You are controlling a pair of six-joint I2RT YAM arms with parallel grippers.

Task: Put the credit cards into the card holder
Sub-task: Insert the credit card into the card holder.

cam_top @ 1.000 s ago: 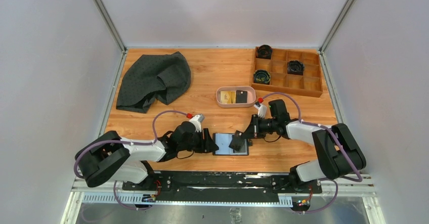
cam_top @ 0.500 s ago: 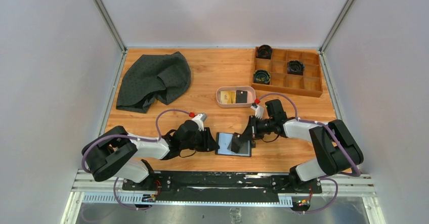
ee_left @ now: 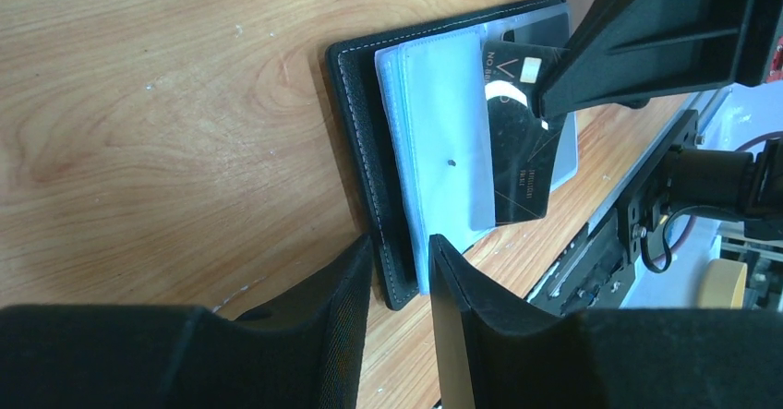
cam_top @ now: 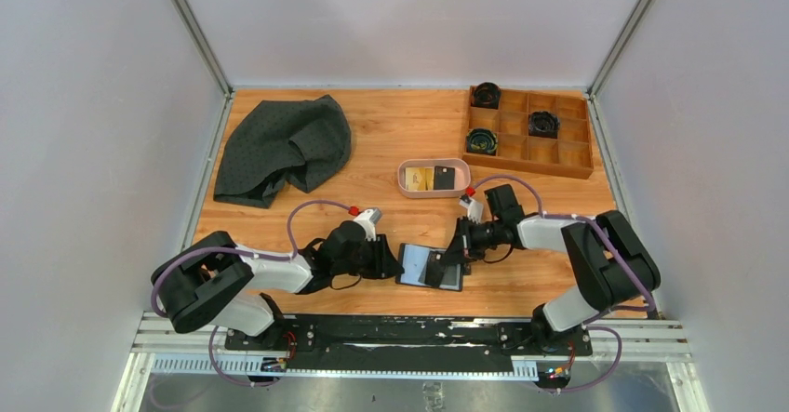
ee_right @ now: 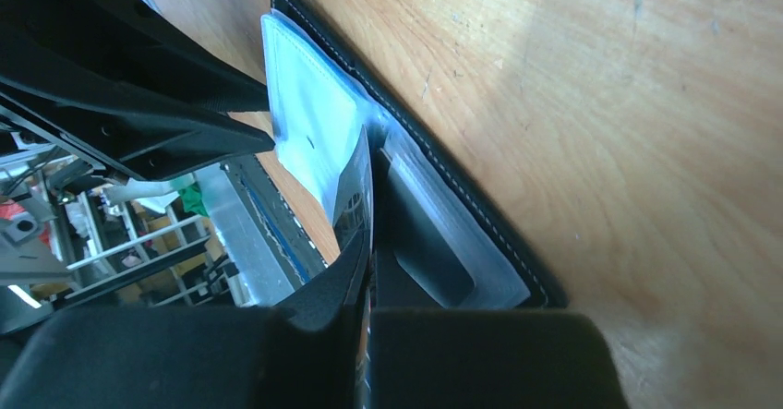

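The black card holder [cam_top: 430,267] lies open on the table between my grippers, with its clear pockets [ee_left: 439,132] face up. My left gripper [cam_top: 391,261] is closed around its near-left edge [ee_left: 355,132], and the leather rim sits between the fingers [ee_left: 402,270]. My right gripper [cam_top: 453,249] is shut on a black credit card [ee_left: 519,141], which slants over the right-hand pocket. A dark card [ee_right: 425,234] shows inside a right-hand pocket. A gold card [cam_top: 420,179] and a black card [cam_top: 445,179] lie in the pinkish tray [cam_top: 434,164].
A wooden compartment box [cam_top: 530,156] with three black round parts stands at the back right. A crumpled dark grey cloth [cam_top: 284,147] lies at the back left. The table's front edge and metal rail run just below the holder.
My right gripper has moved left and lower, taking the black card deeper over the holder's pockets. The holder has shifted slightly right and turned a little. The left gripper moved slightly right.
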